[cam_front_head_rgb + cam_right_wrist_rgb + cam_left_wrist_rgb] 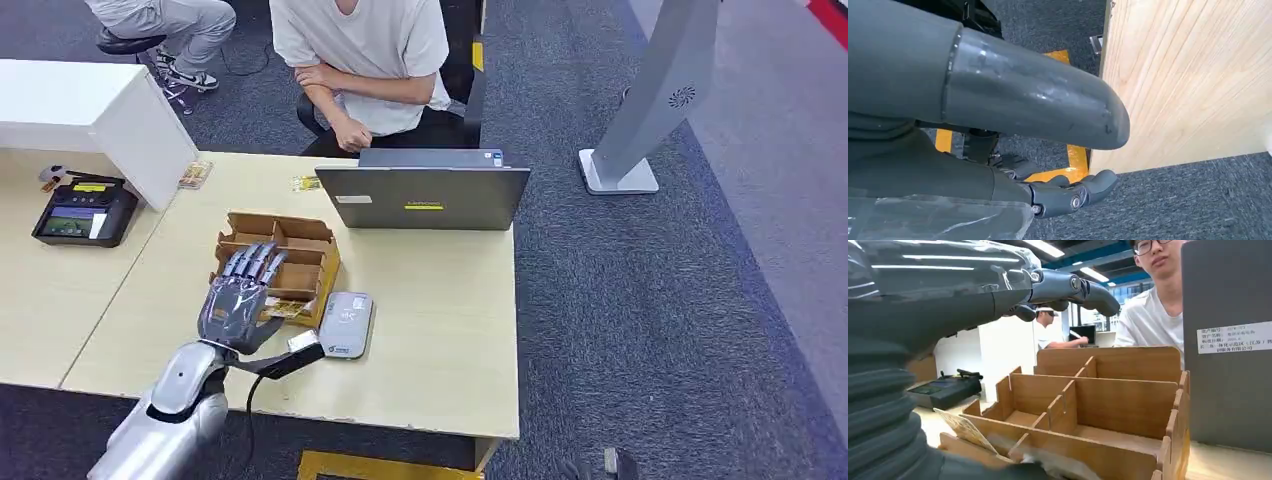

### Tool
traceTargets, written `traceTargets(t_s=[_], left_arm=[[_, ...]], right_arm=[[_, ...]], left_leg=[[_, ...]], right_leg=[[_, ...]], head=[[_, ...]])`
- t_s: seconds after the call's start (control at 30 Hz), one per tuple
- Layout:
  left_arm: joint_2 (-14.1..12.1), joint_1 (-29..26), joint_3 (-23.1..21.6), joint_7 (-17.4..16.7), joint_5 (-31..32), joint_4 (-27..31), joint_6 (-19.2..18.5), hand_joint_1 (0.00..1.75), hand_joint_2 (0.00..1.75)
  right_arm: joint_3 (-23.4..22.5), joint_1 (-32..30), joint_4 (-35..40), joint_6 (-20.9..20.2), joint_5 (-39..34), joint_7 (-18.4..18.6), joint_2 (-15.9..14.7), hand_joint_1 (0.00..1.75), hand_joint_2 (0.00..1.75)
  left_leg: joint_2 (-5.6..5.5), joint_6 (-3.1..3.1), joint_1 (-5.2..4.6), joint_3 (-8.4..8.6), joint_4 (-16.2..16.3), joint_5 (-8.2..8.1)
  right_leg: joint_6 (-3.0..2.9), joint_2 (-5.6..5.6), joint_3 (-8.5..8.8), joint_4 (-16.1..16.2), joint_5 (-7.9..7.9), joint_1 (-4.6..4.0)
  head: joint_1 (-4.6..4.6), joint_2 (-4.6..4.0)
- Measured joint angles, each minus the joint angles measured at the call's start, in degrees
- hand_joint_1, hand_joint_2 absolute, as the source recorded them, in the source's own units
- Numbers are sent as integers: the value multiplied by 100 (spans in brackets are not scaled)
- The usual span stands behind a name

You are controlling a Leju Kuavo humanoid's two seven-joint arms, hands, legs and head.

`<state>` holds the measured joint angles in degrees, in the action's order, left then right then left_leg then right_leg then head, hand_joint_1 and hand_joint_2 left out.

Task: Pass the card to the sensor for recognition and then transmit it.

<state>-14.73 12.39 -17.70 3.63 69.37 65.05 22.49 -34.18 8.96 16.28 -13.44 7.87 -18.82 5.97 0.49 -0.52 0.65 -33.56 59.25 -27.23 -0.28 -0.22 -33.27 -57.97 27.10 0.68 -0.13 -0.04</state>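
My left hand hovers over a brown cardboard divider box, its fingers stretched out flat and holding nothing. A yellowish patterned card leans upright in the box's nearest compartment, just under my palm; from above the card sits at the box's front edge. The sensor, a flat silver-grey pad, lies on the table right beside the box. My right hand hangs below the table's edge with nothing in it, thumb and fingers apart.
An open grey laptop stands behind the box, with a person seated behind it. A black terminal and a white box are at the left. A grey kiosk stand is on the carpet to the right.
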Motion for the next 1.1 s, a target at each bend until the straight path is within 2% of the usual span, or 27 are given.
traceTargets(t_s=[0.37, 0.8, 0.9, 0.97, 1.1], left_arm=[[-11, 5, 0, 85, -328, -31, -372, 175, 175], [-11, 24, 0, 94, -411, -33, -433, 175, 175], [-13, 40, 0, -146, -218, -35, -417, 175, 175], [-9, 58, 0, -302, -52, -57, -280, 175, 175], [-9, 91, 0, -326, 5, -68, -131, 175, 175]], right_arm=[[2, -1, 0, -2, -26, 0, 0, 0, 0], [24, -1, 0, 0, -33, 0, 0, 0, 0], [37, -1, 0, 13, -57, 0, 0, 0, 0], [42, -2, 0, 26, -66, 0, 0, 0, 0], [46, -3, 0, 35, -72, 0, 0, 0, 0]], left_leg=[[0, 0, 0, 0, 0, 0], [0, 0, 0, 0, 0, 0], [0, 0, 0, 0, 0, 0], [0, 0, 0, 0, 0, 0], [0, 0, 0, 1, 0, 0]], right_leg=[[0, 0, 0, 0, 0, 0], [0, 0, 0, 0, 0, 0], [0, 0, 0, 0, 0, 0], [0, 0, 0, 0, 0, 0], [0, 0, 0, 0, -1, 0]], head=[[0, 0], [0, 0], [0, 0], [0, 0], [0, 0]])
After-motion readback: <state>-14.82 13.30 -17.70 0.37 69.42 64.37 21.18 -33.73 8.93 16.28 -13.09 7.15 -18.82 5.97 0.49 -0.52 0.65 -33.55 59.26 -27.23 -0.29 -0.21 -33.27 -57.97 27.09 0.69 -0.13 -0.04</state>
